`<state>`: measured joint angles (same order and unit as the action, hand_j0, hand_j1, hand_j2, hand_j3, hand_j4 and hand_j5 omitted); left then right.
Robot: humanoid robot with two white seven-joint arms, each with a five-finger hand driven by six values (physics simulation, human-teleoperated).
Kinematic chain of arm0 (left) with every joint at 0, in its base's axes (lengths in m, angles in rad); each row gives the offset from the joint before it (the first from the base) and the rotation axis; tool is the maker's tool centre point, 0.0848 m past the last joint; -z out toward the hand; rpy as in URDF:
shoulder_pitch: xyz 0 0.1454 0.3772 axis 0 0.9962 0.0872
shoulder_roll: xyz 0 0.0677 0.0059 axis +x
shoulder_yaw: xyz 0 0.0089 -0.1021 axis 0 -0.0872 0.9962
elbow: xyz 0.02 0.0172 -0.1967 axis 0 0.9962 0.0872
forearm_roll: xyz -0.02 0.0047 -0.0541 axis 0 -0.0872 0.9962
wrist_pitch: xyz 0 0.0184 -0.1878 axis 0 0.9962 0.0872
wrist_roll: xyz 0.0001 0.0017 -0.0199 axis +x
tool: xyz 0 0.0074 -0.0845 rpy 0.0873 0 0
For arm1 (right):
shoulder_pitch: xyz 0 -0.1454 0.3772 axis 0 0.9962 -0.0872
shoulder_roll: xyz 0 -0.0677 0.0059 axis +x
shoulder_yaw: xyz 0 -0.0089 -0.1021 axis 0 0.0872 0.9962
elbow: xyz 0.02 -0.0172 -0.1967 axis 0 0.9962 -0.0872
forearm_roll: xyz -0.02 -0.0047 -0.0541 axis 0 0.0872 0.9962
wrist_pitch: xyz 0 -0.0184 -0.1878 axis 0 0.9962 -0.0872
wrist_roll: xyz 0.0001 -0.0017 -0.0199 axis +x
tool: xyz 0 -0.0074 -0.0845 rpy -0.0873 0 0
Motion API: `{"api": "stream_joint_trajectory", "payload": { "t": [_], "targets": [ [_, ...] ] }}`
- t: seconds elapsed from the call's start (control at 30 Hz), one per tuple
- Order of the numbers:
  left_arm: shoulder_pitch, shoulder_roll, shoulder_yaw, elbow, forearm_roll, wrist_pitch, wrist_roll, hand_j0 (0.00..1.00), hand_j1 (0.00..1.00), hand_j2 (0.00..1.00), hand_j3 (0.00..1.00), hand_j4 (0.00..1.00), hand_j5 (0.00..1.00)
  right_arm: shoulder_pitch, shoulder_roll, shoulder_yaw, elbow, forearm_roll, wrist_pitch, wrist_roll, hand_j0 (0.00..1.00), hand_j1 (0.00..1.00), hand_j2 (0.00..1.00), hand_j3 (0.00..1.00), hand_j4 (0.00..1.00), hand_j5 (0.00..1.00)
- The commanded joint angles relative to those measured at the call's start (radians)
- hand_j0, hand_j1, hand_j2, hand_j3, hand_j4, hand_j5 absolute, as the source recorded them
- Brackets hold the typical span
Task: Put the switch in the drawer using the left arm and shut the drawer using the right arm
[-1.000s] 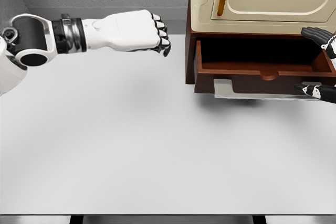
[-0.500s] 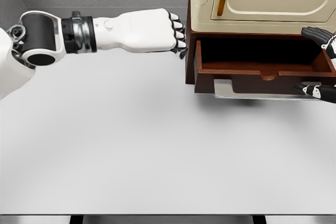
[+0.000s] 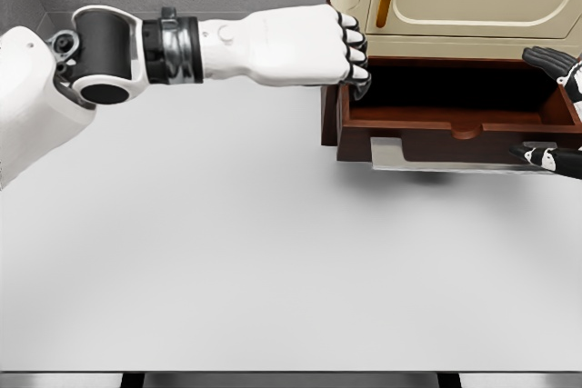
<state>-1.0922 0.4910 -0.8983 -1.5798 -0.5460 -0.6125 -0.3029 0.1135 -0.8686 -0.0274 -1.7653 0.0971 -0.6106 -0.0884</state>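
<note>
Head view: left robot hand is a clenched fist at the left rear corner of the open drawer; whether it holds the switch cannot be told, so its axis stays unknown. Right robot hand waits spread at the drawer's right end. Since a second ago the left arm has reached rightward across the worktop.

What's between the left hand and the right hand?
In the head view, the open drawer lies between the left hand and the right hand.
</note>
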Motion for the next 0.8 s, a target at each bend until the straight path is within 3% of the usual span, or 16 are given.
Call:
{"api": "stream_joint_trajectory", "payload": {
  "t": [0.0,0.77],
  "targets": [
    [-0.002,-0.018,-0.002,0.001,0.003,0.002,0.001,0.48,0.48,0.48,0.48,0.48,0.48,0.000,-0.001,0.000,0.000,-0.007,0.000,-0.001,1.00,1.00,1.00,1.00,1.00,1.00],
    [-0.035,-0.129,-0.027,0.047,-0.005,0.002,0.001,0.48,0.48,0.48,0.48,0.48,0.48,0.005,-0.001,-0.002,0.000,-0.007,0.000,-0.001,1.00,1.00,1.00,1.00,1.00,1.00]
  ]
}}
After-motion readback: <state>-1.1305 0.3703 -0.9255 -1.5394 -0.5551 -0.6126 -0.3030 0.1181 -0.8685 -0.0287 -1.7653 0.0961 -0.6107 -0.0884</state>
